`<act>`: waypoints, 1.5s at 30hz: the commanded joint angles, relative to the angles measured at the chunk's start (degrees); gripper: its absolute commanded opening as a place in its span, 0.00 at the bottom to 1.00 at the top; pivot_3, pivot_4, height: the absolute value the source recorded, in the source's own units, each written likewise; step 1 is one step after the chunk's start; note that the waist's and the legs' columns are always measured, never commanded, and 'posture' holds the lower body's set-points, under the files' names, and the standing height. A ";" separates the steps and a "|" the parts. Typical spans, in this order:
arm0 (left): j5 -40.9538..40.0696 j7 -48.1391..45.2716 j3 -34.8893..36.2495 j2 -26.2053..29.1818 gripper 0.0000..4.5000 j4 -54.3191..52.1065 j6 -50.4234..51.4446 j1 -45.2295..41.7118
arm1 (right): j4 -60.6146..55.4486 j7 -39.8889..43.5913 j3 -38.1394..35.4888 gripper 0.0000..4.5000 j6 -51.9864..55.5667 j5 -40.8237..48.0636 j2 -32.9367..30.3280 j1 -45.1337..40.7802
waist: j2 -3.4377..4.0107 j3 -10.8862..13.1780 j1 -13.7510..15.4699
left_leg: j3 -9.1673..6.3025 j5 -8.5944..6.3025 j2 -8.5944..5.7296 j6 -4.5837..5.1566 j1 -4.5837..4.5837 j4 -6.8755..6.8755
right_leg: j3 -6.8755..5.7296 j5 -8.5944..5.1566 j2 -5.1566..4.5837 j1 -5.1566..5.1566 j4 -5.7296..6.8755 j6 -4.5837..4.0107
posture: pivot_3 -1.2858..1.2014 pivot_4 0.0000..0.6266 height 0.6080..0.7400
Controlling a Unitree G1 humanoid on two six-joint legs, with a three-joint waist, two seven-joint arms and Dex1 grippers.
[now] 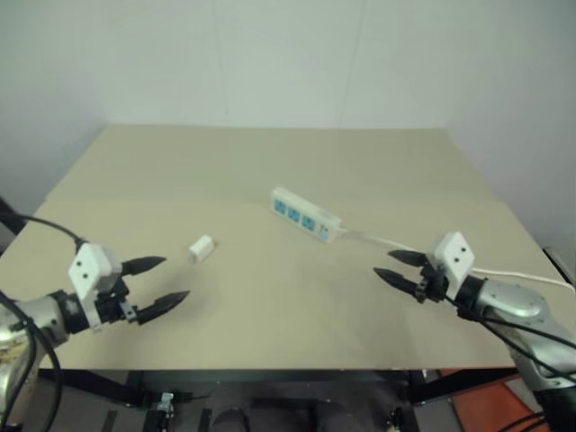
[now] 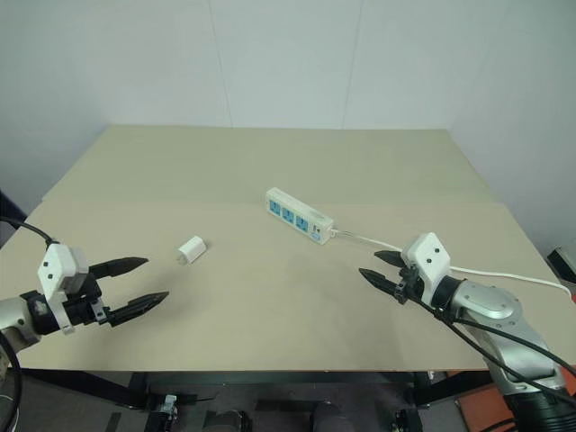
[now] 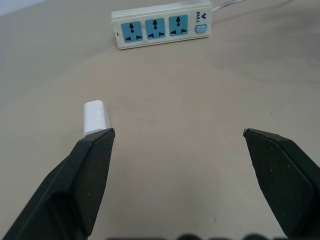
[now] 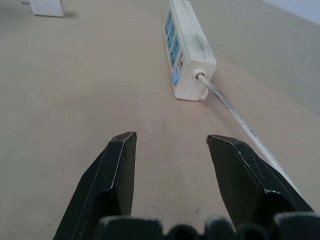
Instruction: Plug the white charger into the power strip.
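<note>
The white charger [image 1: 202, 247] lies on its side on the beige table [image 1: 270, 171], left of centre. The power strip [image 1: 306, 214], a white bar with three blue socket faces, lies at the middle, angled, its thin cord [image 1: 504, 270] trailing off to the right. My left gripper [image 1: 166, 281] hovers open near the front left, a short way in front of and to the left of the charger [image 3: 95, 116], nothing between its fingers. My right gripper [image 1: 392, 265] hovers open at the front right, pointing toward the strip's cord end [image 4: 192, 75], empty.
A pale wall rises behind the table's far edge [image 1: 270, 127]. The cord runs close behind my right wrist toward the table's right edge. Bare tabletop lies between the two grippers and beyond the strip.
</note>
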 commanded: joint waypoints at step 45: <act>-2.25 0.30 -3.16 -0.90 1.00 -1.48 -0.15 -5.63 | 19.70 -3.02 0.95 0.00 6.78 -6.31 23.56 -26.01 | 0.04 0.00 -0.95 | -0.05 0.01 0.03 0.00 -0.15 -0.04 | -0.03 0.33 0.04 -0.13 0.06 -0.36 | 0.52 0.24 1.00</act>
